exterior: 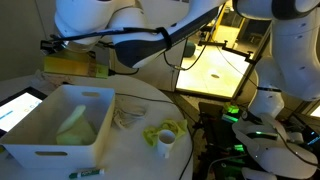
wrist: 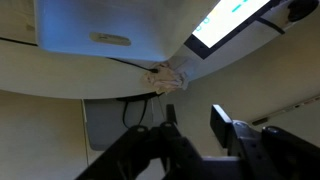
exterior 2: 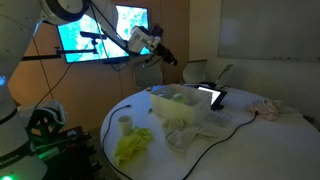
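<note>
Pale, crumpled cloth (wrist: 165,78) lies on the table (wrist: 60,78) in the middle of the wrist view, just off the corner of the white bin (wrist: 100,35), with a lit tablet (wrist: 235,20) at the upper right. The gripper (wrist: 195,128) hangs well above it at the bottom of the frame — jaws apart, nothing between them. The cloth looks light, soft and floppy — likely best pinched at a raised fold near its middle
</note>
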You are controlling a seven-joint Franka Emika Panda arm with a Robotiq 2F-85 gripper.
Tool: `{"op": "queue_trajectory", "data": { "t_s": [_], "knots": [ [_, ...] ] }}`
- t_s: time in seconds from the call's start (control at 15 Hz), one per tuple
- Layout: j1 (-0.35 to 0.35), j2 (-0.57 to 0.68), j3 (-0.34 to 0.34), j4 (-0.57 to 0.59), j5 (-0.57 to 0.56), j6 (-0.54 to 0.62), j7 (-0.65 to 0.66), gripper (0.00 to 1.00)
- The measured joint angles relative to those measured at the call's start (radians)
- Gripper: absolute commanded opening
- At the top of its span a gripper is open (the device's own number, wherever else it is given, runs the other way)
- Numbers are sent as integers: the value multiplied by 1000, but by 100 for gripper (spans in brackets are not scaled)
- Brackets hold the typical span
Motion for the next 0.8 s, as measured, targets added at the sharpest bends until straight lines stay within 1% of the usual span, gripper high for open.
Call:
{"op": "queue_trajectory", "data": {
  "t_s": [0.2, 0.27, 0.4, 0.53, 0.8],
  "knots": [
    [-23, -8, 0, -15, 36, 0, -69, 96],
    [-32, -23, 1, -32, 61, 4, -101, 100],
    [-50, -70, 6, -92, 119, 12, -169, 100],
    [-66, -136, 13, -177, 186, 15, -241, 100],
    [-95, -297, 43, -390, 381, 14, -471, 100]
  ]
}}
